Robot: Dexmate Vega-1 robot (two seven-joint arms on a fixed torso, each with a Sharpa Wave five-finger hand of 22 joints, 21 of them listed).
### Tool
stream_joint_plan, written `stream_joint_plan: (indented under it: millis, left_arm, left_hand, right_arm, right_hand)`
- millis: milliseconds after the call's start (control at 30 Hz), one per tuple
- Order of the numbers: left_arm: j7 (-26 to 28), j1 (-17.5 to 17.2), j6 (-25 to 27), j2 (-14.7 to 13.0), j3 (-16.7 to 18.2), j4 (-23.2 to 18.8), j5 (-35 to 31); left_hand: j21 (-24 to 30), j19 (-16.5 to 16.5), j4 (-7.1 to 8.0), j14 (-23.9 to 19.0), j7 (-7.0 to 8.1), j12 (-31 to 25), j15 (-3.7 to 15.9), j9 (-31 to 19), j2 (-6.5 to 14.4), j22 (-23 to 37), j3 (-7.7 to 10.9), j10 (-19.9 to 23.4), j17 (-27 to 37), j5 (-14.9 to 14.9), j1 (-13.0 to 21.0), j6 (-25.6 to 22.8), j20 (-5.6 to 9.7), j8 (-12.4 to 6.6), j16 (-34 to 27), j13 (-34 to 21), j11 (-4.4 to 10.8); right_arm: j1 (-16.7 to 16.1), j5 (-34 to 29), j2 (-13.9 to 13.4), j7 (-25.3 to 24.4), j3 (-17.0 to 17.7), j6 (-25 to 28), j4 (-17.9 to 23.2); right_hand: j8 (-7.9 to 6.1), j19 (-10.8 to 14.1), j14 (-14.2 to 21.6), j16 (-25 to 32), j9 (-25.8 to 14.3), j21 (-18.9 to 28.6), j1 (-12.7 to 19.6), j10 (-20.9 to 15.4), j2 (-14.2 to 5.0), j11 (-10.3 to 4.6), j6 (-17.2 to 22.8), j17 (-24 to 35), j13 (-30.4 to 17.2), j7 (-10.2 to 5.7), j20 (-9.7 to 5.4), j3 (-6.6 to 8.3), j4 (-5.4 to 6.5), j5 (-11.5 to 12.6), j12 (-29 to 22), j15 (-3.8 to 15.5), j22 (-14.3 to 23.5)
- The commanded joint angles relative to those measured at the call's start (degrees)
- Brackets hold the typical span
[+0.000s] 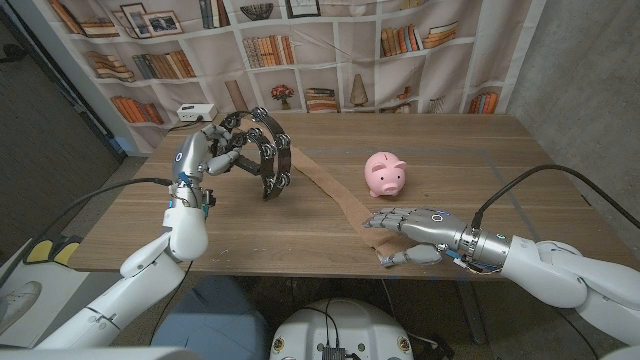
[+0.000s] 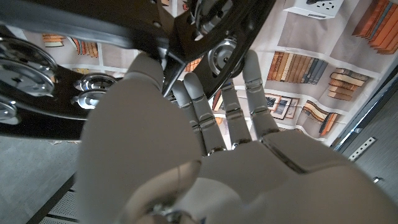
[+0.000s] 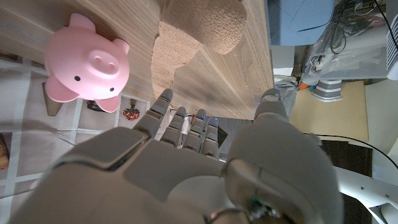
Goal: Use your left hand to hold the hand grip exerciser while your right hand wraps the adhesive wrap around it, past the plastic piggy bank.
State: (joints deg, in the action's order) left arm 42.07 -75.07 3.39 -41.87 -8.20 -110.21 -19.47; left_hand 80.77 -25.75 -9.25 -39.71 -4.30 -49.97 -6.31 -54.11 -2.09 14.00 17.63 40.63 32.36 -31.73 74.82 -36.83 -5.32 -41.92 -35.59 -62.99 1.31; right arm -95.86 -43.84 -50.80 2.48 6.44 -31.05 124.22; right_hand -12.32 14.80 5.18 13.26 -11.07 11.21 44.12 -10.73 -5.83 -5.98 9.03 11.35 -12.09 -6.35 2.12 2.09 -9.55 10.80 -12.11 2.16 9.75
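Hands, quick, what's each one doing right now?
Left hand: holding the black ring with metal discs off the table.
Right hand: open above the tan wrap near the piggy bank; holding nothing.

In my left hand (image 1: 207, 150) I hold a black ring (image 1: 262, 150) with a matt frame, set with shiny metal discs (image 2: 18, 59) that catch the light. The tan wrap (image 3: 186, 43) has a rough, fuzzy, cloth-like weave. The pink piggy bank (image 1: 385, 173) is smooth glossy plastic. The table (image 1: 460, 150) is matt wood with visible grain. Both my hands, right (image 1: 407, 228) included, wear smooth grey plastic shells.
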Motion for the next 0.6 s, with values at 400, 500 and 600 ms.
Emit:
stream_joint_plan:
  millis: [400,500,600]
  left_arm:
    - [0.0,0.2,-0.5,-0.3,-0.5,0.5,0.6]
    - [0.0,0.2,-0.4,-0.3,-0.5,0.6,0.7]
    - [0.2,0.2,-0.5,-0.3,-0.5,0.7,0.6]
  left_hand:
    - [0.5,0.4,0.02,-11.8,0.36,0.7,11.85,-0.4,6.1,-0.6,1.96,-1.0,16.3,-7.1,6.7,-0.7,1.25,0.54,-16.6,0.2,-1.7]
    - [0.6,0.3,0.04,-11.7,0.4,0.6,11.8,-0.5,6.1,-0.7,2.0,-1.1,16.1,-7.1,6.6,-0.8,1.31,0.63,-16.6,-0.2,-1.6]
    - [0.7,0.2,0.06,-11.7,0.4,0.7,11.83,-0.5,6.0,-0.8,2.06,-1.0,16.2,-7.1,6.6,-0.8,1.28,0.78,-16.7,-0.2,-1.69]
  right_arm:
    - [-0.9,-8.6,-2.5,-10.4,-3.4,4.5,-2.7]
    - [-0.5,-9.9,-3.5,-11.6,-4.5,5.5,-3.0]
    - [-0.1,-10.7,-4.5,-12.8,-5.6,6.4,-3.3]
  right_hand:
    - [-0.15,4.2,4.3,2.4,-0.3,1.1,4.2,-2.7,-0.95,-1.73,1.6,1.7,-1.2,-3.32,-0.43,2.19,0.3,0.0,-1.3,8.6,0.3]
    - [0.04,4.9,4.3,2.7,-0.3,1.2,5.2,-2.6,-1.29,-2.37,1.2,2.0,-1.4,-3.88,0.16,2.77,0.29,0.1,-1.1,8.75,0.4]
    - [0.21,6.1,5.1,3.2,-0.3,1.5,5.5,-2.6,-1.05,-2.6,0.8,2.3,-1.5,-4.02,1.48,2.85,0.42,-0.1,-1.1,8.34,0.4]
